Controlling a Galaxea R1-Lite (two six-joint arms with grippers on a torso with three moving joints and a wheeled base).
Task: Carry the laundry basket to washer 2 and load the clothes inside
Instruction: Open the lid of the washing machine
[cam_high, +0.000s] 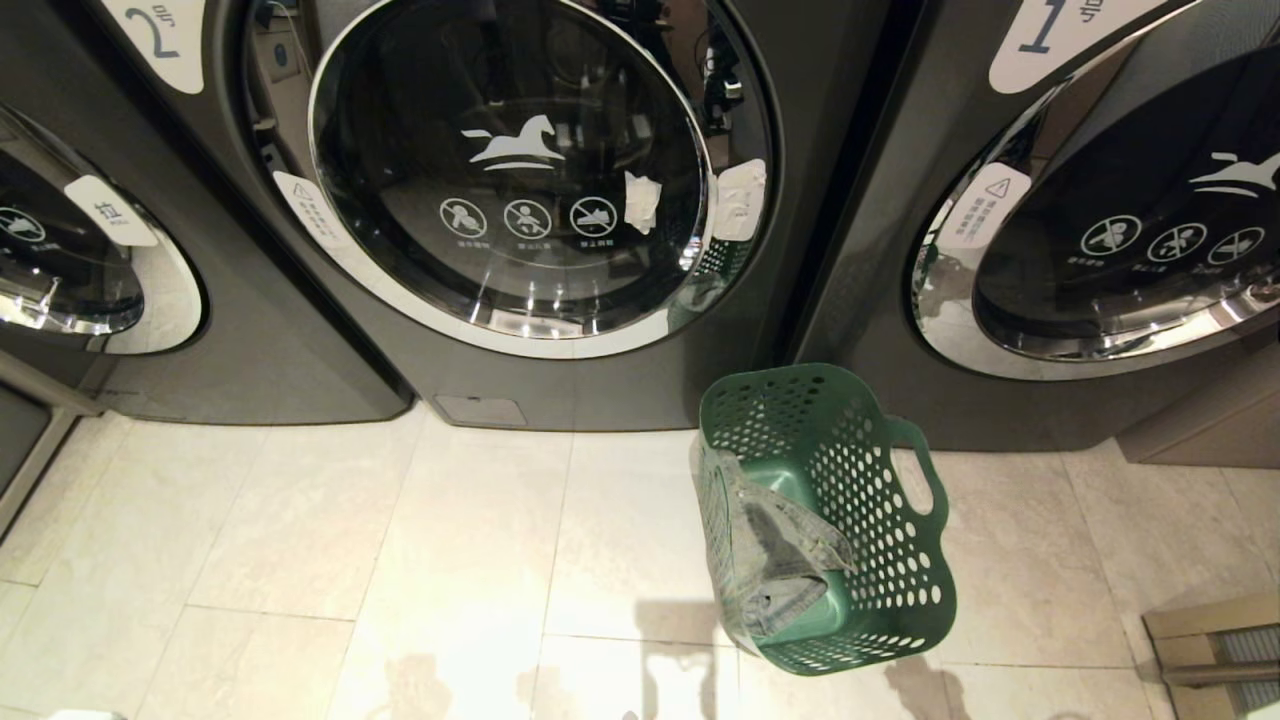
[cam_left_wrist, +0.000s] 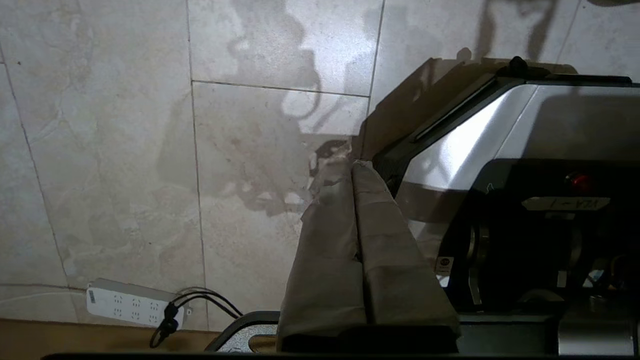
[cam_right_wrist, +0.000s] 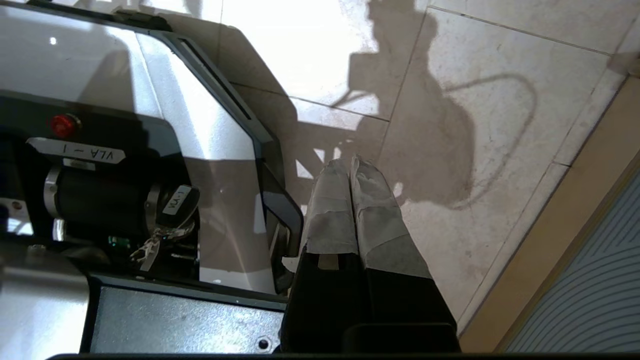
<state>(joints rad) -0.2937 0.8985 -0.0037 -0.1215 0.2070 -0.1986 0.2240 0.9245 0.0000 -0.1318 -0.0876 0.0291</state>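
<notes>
The dark green laundry basket (cam_high: 850, 470) stands upright on the tiled floor, in front of the gap between two washers. Its opening faces up. The grey-green clothes (cam_high: 775, 560) lie inside the basket. Washer 2 (cam_high: 560, 390) stands just behind and to the left, and its chrome-rimmed glass door (cam_high: 510, 170) with the white horse logo faces me. Neither gripper shows in the head view. My left gripper (cam_left_wrist: 352, 167) is shut and empty above bare floor beside my base. My right gripper (cam_right_wrist: 352, 162) is also shut on nothing, high over the tiles.
Washer 1 (cam_high: 1100, 220) stands to the right of the basket, and another washer's door (cam_high: 60, 260) is at the far left. A white power strip (cam_left_wrist: 135, 302) with black cables lies on the floor. My own base (cam_right_wrist: 150, 75) and a wooden threshold (cam_right_wrist: 550, 250) border the tiles.
</notes>
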